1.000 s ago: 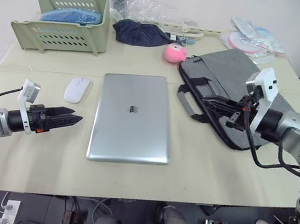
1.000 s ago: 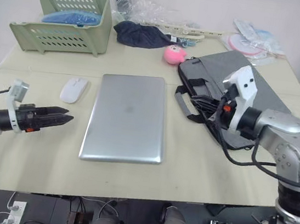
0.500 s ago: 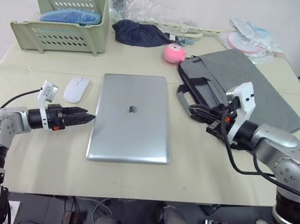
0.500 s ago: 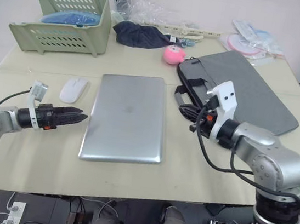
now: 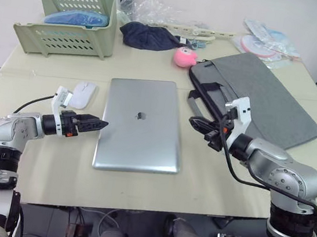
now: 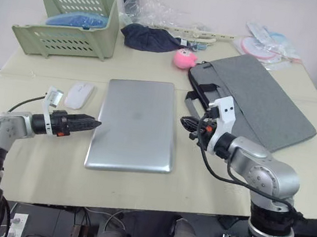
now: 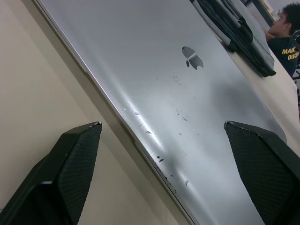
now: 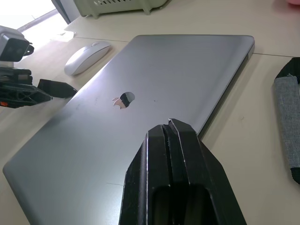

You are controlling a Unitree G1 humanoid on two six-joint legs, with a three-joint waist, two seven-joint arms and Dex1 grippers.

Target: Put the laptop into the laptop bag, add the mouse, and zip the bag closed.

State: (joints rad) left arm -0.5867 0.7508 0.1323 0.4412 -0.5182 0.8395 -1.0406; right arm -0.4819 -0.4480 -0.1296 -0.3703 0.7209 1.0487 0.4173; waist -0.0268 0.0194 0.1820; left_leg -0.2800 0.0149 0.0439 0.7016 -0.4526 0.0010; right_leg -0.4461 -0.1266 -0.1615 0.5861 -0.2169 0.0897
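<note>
Beige counter (image 5: 137,191) carrying everything, with the closed silver laptop (image 5: 140,125) lying flat near its middle, logo up. Grey laptop bag (image 5: 266,97) flat just right of the laptop, apart from it, black handles turned toward the laptop's right edge. Green basket (image 5: 66,21) well behind the laptop to the left, blue items inside. Dark cloth (image 5: 149,35) behind the laptop, crumpled clear plastic beyond it. Pink plush toy (image 5: 185,56) behind the laptop's right rear corner, close to the bag's end. White mouse (image 5: 83,94) just left of the laptop's rear left corner, not touching it. Left gripper (image 5: 100,125) at the laptop's left edge, fingers (image 7: 70,173) spread apart, straddling that edge. Right gripper (image 5: 194,123) just off the laptop's right edge, between laptop and bag handles, fingers (image 8: 176,140) pressed together, holding nothing.
</note>
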